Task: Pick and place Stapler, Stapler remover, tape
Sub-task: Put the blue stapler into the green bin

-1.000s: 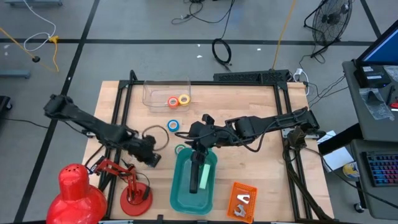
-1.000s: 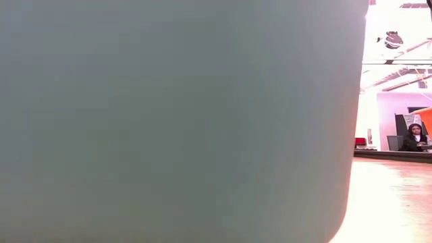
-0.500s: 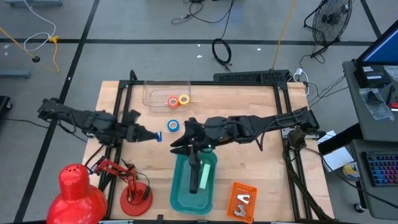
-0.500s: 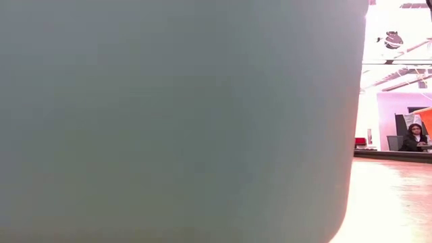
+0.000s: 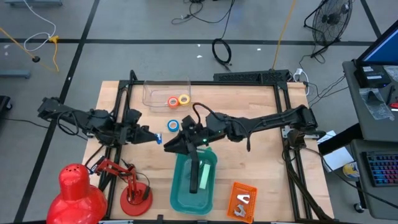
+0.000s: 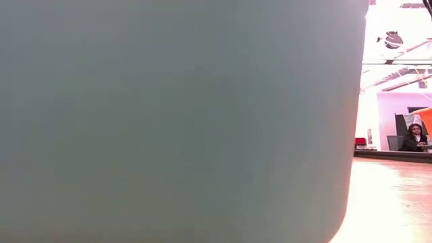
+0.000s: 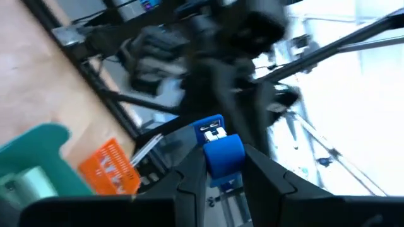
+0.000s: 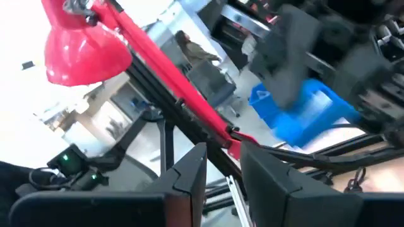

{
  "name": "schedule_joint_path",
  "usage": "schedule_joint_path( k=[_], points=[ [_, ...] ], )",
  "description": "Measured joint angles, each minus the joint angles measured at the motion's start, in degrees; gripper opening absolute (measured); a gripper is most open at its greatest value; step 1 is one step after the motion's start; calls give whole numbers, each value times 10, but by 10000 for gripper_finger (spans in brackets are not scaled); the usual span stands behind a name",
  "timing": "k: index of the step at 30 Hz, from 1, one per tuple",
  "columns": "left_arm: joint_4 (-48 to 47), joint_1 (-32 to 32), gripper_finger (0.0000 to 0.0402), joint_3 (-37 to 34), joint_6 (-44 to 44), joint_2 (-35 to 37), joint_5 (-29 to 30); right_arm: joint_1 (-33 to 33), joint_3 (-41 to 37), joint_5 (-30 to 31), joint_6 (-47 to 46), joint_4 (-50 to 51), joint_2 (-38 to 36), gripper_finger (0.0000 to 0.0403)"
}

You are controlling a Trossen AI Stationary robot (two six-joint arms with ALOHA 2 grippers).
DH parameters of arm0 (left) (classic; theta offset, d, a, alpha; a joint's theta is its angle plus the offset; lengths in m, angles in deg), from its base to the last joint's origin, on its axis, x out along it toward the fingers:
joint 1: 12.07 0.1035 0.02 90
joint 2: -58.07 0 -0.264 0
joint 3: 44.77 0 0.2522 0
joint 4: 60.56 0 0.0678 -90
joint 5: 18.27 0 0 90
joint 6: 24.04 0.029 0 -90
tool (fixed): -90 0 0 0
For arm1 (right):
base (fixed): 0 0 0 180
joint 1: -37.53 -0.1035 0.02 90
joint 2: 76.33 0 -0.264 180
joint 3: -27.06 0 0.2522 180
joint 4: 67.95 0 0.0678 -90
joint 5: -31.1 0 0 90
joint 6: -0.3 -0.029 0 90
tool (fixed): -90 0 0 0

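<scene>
The left hand (image 5: 154, 138) is closed on a small blue thing (image 7: 222, 151), which looks like the staple remover. In the left wrist view the blue thing sits pinched between the two dark fingers (image 7: 192, 180), and its tip sticks out past them. The left arm is held high and reaches sideways across the desk (image 5: 249, 168) toward the middle. The right hand (image 5: 169, 147) is just beside the left hand, tip to tip, with only a small gap. The right arm stretches long across the desk from the other side. In the right wrist view its two fingers (image 8: 189, 173) stand a little apart and there is nothing between them. The teal bin (image 5: 194, 183) is right under the right hand, on the near side, and a pale green stapler (image 5: 203, 177) lies inside it. The blue tape roll (image 5: 173, 126) lies on the desk just behind both hands. Farther back, the orange tape roll (image 5: 173, 102) and the yellow tape roll (image 5: 183, 99) sit in a clear tray (image 5: 155, 93). An orange box (image 5: 242, 200) lies near the bin. A red lamp (image 5: 81, 190) stands near the left arm. In the low view the bin fills almost everything.
</scene>
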Motion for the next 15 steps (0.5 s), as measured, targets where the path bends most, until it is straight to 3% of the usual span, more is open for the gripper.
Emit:
schedule_joint_path(
  k=[15],
  points=[
    [87, -4, 81, 0, 12, -44, -20, 7, -16, 3, -15, -28, -8, 91]
  ],
)
